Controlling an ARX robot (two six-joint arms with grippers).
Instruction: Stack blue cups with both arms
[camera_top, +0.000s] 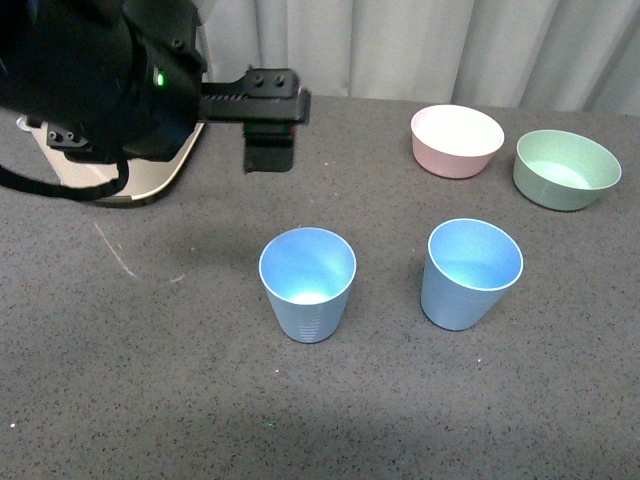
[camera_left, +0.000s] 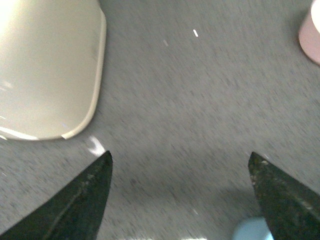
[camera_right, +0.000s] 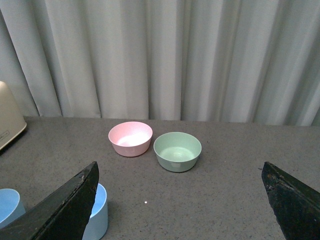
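Both cups stood upright on the grey table (camera_top: 100, 380), apart from each other, neither held nor nested: the left blue cup (camera_top: 307, 283) near centre, the right blue cup (camera_top: 470, 272) to its right. The left arm (camera_top: 100, 80) hung far-left of them; the left gripper (camera_left: 180, 156) had its fingers (camera_left: 75, 205) spread wide w/ nothing btwn. The right gripper (camera_right: 180, 165) also gaped wide, empty. The pink bowl (camera_top: 457, 140) & green bowl (camera_top: 566, 168) sat far right, side by side. A beige rounded object (camera_top: 150, 180) lay far left, partly under the arm.
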